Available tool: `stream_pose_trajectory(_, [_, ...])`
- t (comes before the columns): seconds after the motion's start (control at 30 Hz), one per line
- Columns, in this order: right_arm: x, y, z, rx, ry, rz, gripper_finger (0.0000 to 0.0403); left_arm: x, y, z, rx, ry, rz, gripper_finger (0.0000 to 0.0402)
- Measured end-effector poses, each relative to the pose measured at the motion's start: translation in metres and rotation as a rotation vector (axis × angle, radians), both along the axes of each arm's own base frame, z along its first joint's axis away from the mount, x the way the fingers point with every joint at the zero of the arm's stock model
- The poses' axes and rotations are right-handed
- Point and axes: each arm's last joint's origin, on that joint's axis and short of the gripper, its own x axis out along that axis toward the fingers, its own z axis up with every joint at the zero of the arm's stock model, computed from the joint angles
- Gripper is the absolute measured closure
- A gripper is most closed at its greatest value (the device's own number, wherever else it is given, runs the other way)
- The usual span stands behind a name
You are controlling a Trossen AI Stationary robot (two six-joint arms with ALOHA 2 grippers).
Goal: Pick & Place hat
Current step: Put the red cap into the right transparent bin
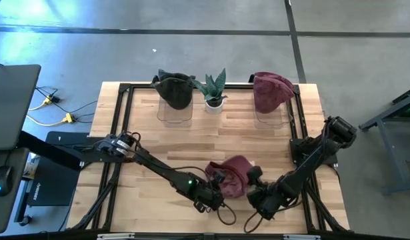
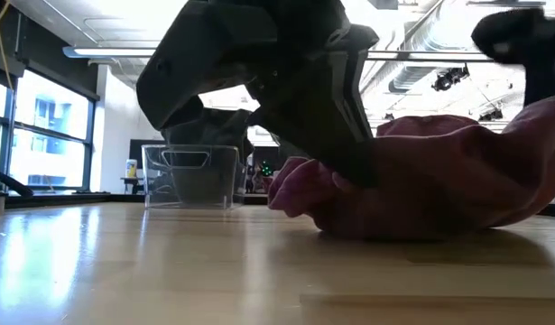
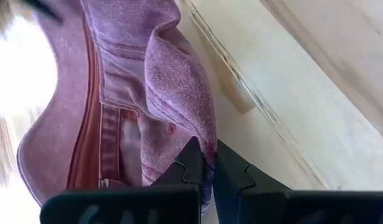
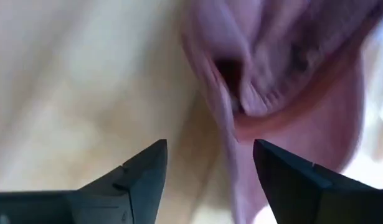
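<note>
The left fingers (image 3: 207, 167) are clenched on the edge of the red hat (image 1: 235, 175). The right fingers (image 4: 210, 163) stand released, just beside its other edge. The hat lies crumpled on the counter (image 1: 258, 143), near the front edge.

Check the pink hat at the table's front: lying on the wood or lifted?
Lying on the wood. The pink hat rests crumpled on the table, its edge pinched in the shut left gripper; right gripper open beside it.

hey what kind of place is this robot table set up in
Probably a lab or workshop in an industrial-style building. The wooden table stands on a bare concrete floor, exposed ducts run along the ceiling, and cables trail beside a laptop.
</note>
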Motion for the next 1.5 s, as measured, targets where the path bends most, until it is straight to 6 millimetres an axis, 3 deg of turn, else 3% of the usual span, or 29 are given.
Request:
stream_pose_trajectory(0.17, [-0.013, -0.017, -0.031, -0.056, -0.004, -0.071, 0.0203, 0.000, 0.000, 0.000, -0.005, 0.003, -0.004, 0.0397])
stream_pose_trajectory(0.37, [-0.018, -0.027, -0.047, -0.041, 0.010, -0.075, 0.0364, 0.000, -0.002, 0.001, -0.051, 0.029, -0.060, 0.0392])
stream_pose_trajectory(0.43, [-0.017, -0.028, -0.046, -0.060, 0.004, -0.059, 0.0386, 0.002, -0.004, 0.007, -0.095, 0.045, -0.095, 0.0375])
stream_pose_trajectory(0.6, [-0.016, -0.027, -0.045, -0.088, 0.015, -0.021, 0.0361, -0.002, -0.005, 0.030, -0.094, 0.148, -0.096, 0.0295])
stream_pose_trajectory(0.7, [-0.015, -0.027, -0.044, -0.099, 0.011, -0.003, 0.0381, -0.001, -0.001, 0.052, -0.098, 0.169, -0.053, 0.0258])
stream_pose_trajectory(0.8, [-0.015, -0.027, -0.043, -0.121, -0.004, 0.000, 0.0394, 0.005, 0.005, 0.062, -0.126, 0.130, 0.012, 0.0247])
stream_pose_trajectory(0.93, [-0.015, -0.027, -0.043, -0.127, -0.012, -0.004, 0.0376, 0.013, 0.026, 0.056, -0.112, 0.106, 0.153, 0.0263])
stream_pose_trajectory(1.07, [-0.017, -0.025, -0.043, -0.123, -0.009, 0.009, 0.0375, 0.026, 0.064, 0.020, -0.108, 0.156, 0.328, 0.0299])
stream_pose_trajectory(1.2, [-0.021, -0.019, -0.041, -0.162, -0.028, 0.058, 0.0394, 0.037, 0.092, -0.012, -0.222, 0.187, 0.408, 0.0337])
stream_pose_trajectory(1.33, [-0.019, -0.009, -0.029, -0.181, -0.053, 0.082, 0.0389, 0.039, 0.103, -0.018, -0.281, 0.170, 0.451, 0.0370])
stream_pose_trajectory(1.5, [-0.013, 0.000, -0.016, -0.134, -0.069, 0.085, 0.0381, 0.044, 0.103, -0.019, -0.180, 0.025, 0.544, 0.0398])
